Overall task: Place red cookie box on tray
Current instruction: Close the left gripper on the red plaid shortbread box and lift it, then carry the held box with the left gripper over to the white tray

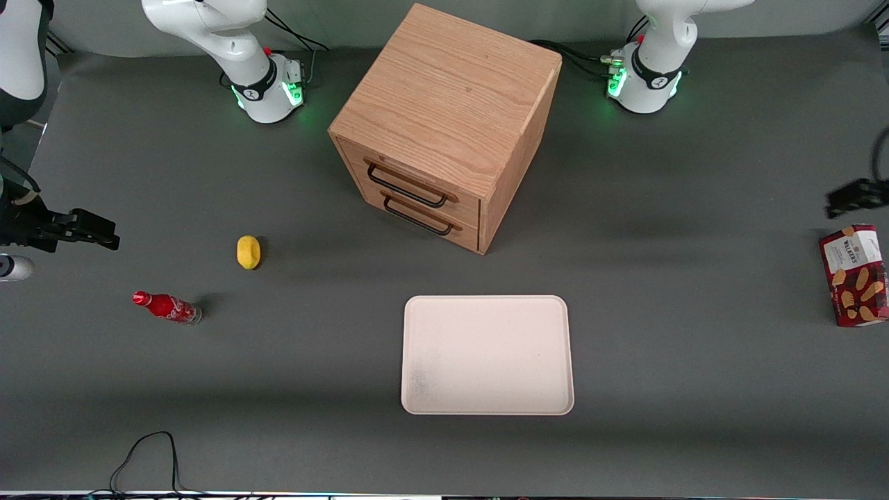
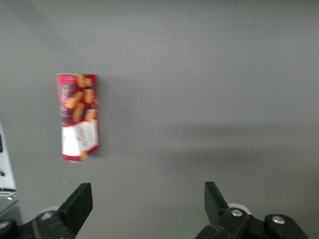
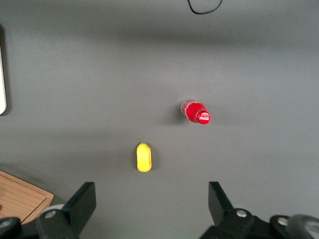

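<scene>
The red cookie box (image 1: 856, 275) lies flat on the grey table at the working arm's end, its white label end pointing away from the front camera; the left wrist view shows the box (image 2: 79, 116) too. My gripper (image 1: 853, 197) hangs above the table a little farther from the front camera than the box. In the wrist view the gripper (image 2: 148, 199) is open, with only bare table between its fingers (image 2: 79, 201), apart from the box. The pale pinkish-white tray (image 1: 487, 355) lies empty near the middle of the table, nearer the front camera than the drawer cabinet.
A wooden two-drawer cabinet (image 1: 446, 125) stands at the table's middle, drawers shut. A yellow lemon-like object (image 1: 248, 251) and a small red soda bottle (image 1: 167, 307) lie toward the parked arm's end. A black cable (image 1: 146, 455) loops at the table's front edge.
</scene>
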Available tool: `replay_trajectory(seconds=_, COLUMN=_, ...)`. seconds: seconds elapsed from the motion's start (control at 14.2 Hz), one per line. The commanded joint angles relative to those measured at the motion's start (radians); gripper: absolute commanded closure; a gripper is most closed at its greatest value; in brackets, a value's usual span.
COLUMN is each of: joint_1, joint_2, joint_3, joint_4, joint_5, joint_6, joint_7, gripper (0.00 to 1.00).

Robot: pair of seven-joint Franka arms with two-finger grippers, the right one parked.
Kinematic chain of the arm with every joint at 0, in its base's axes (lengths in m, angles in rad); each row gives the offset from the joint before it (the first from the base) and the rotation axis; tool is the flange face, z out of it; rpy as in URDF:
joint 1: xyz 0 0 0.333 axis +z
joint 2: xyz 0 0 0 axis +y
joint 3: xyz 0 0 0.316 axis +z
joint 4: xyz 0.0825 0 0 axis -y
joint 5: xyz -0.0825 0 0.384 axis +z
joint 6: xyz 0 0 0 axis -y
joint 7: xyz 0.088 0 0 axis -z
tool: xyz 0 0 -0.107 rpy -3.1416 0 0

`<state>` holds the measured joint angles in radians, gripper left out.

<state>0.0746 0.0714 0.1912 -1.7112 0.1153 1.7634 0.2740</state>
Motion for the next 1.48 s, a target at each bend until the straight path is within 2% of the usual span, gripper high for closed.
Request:
replay_trajectory(seconds=0.0, joint_1=0.042, joint_2=0.114, joint_3=0.100, joint_4=0.005, joint_5=-0.037, joint_6=0.131, joint_7=0.227, gripper=0.00)
replay_trajectory(seconds=0.14, joint_1=0.085, joint_2=0.210, joint_3=0.138, joint_4=0.010, joint_5=-0.104, joint_6=0.239, joint_7=0.357, gripper=0.00)
replay_trajectory(seconds=0.28, joint_1=0.170, joint_2=0.324, joint_3=0.140, joint_4=0.036, joint_5=-0.163, joint_6=0.321, joint_7=0.482, gripper=0.00)
replay_trajectory(seconds=0.42, joint_1=0.197, joint_2=0.430, joint_3=0.140, joint_4=0.054, joint_5=-0.248, joint_6=0.355, joint_7=0.569, gripper=0.00)
replay_trajectory(seconds=0.63, joint_1=0.224, joint_2=0.548, joint_3=0.140, joint_4=0.078, joint_5=-0.264, joint_6=0.407, joint_7=0.576, gripper=0.01)
replay_trajectory(seconds=0.7, joint_1=0.228, joint_2=0.571, joint_3=0.140, joint_4=0.078, joint_5=-0.264, joint_6=0.424, joint_7=0.577, gripper=0.08)
replay_trajectory(seconds=0.77, joint_1=0.234, joint_2=0.583, joint_3=0.140, joint_4=0.078, joint_5=-0.264, joint_6=0.426, joint_7=0.577, gripper=0.30)
replay_trajectory(seconds=0.85, joint_1=0.234, joint_2=0.588, joint_3=0.140, joint_4=0.078, joint_5=-0.264, joint_6=0.426, joint_7=0.577, gripper=0.71)
replay_trajectory(seconds=0.92, joint_1=0.232, joint_2=0.587, joint_3=0.140, joint_4=0.078, joint_5=-0.263, joint_6=0.423, joint_7=0.571, gripper=1.00)
replay_trajectory(seconds=1.41, joint_1=0.212, joint_2=0.570, joint_3=0.139, joint_4=0.105, joint_5=-0.235, joint_6=0.407, joint_7=0.573, gripper=1.00)
